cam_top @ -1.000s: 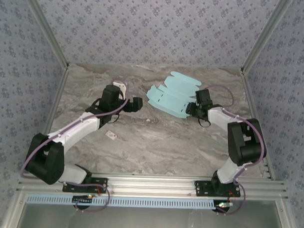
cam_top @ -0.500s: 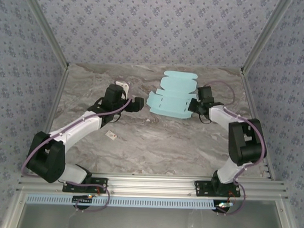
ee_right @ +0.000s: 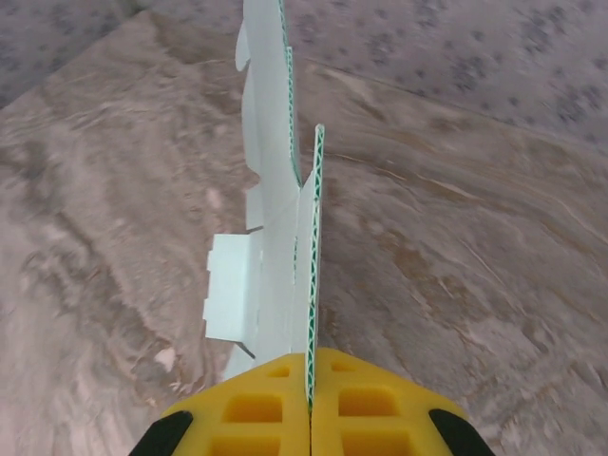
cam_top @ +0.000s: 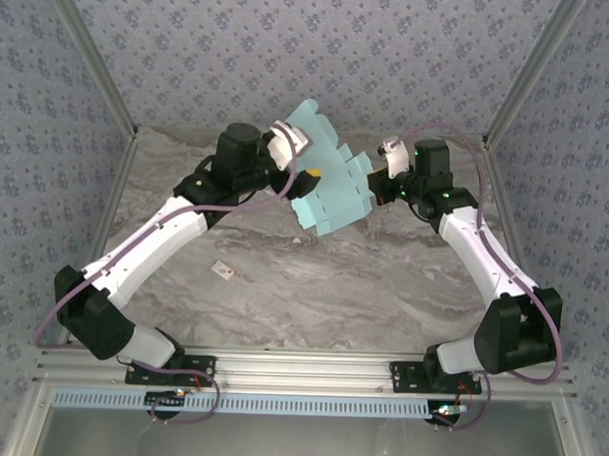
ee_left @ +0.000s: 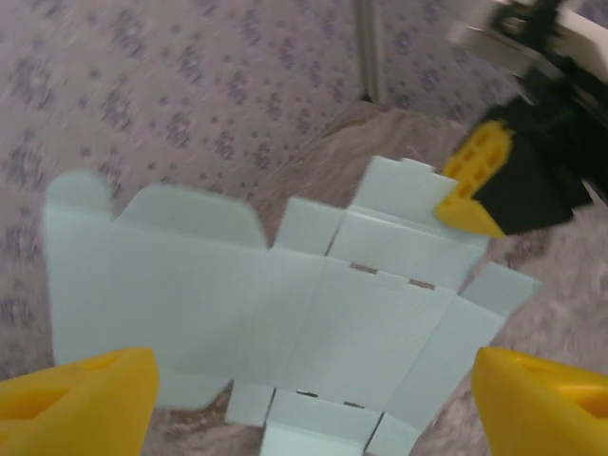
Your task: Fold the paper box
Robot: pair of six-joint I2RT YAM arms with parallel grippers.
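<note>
The paper box (cam_top: 331,189) is a flat pale blue die-cut sheet with flaps, held up off the table and tilted. My right gripper (cam_top: 372,186) is shut on its right edge. In the right wrist view the sheet (ee_right: 275,218) stands edge-on, pinched between the yellow fingers (ee_right: 256,408). My left gripper (cam_top: 306,172) hangs at the sheet's left side, facing its flat face. Seen from the left wrist, the sheet (ee_left: 313,304) spreads out ahead of wide-apart yellow fingertips (ee_left: 85,399), with nothing between them. The right gripper's yellow finger (ee_left: 470,180) clamps the far corner.
A tiny white tag (cam_top: 224,270) lies on the marble table (cam_top: 312,298) in front of the left arm. Patterned walls and metal corner posts (cam_top: 520,85) enclose the table at the back and both sides.
The right gripper shut on the sheet's edge and lifted it from lying on the table to tilted in the air. Both arms rose, and the left gripper swung up to the sheet's left side.
</note>
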